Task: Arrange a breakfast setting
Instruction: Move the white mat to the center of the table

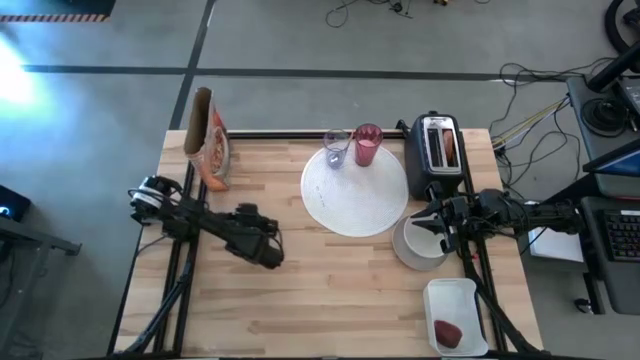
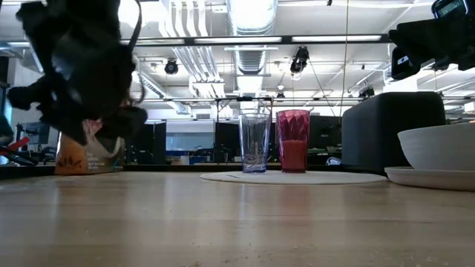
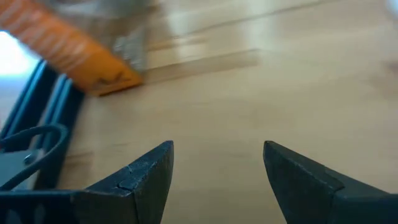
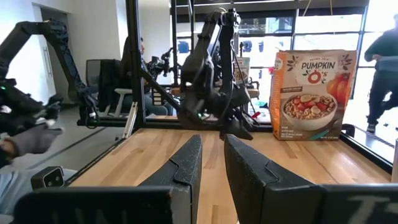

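The left gripper (image 1: 272,250) moves spread and empty at the left; the placemat (image 1: 352,195) sits centre-far, and the bowl (image 1: 415,248) lies under the nearly closed, empty right gripper (image 1: 422,222), which might clip its rim

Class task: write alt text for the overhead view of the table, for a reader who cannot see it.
A wooden table seen from above holds a large white placemat at its centre, with a clear glass and a pink tumbler on its far edge. The right gripper hovers over a white bowl beside a toaster; the left gripper moves, empty.
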Tool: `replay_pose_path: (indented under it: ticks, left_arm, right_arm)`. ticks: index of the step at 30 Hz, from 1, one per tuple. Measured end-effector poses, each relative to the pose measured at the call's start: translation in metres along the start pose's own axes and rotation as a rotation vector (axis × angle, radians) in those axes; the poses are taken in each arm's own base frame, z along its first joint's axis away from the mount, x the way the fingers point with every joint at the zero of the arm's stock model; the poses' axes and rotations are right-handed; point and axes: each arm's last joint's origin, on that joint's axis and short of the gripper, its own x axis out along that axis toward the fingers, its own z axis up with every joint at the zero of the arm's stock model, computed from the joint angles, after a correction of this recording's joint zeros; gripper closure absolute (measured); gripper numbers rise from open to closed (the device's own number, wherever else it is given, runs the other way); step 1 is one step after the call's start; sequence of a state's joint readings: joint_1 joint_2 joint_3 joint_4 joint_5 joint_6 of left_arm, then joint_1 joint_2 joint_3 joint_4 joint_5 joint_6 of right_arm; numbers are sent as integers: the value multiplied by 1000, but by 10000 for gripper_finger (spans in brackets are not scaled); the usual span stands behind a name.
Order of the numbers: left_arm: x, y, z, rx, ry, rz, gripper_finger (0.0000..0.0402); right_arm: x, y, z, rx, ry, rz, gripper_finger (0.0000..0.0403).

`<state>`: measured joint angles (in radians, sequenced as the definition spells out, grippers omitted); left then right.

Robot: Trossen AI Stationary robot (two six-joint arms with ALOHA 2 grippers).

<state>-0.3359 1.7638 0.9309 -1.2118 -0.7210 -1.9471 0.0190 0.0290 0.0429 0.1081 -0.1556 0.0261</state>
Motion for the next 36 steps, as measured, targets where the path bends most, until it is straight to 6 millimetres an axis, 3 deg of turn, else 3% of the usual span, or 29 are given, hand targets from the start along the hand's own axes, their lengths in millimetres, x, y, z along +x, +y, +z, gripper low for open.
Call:
replay_pose_path:
  ticks: [10,25,36]
  left_arm:
    - [-40,-37,8,174,-149,-278,170]
    - [-52,-36,1,371,-67,-326,171]
    - [-78,-49,15,498,-51,-410,171]
  right_arm:
    - [0,0,0,0,0,0,344]
    - [0,0,0,0,0,0,344]
    - [0,0,0,0,0,0,344]
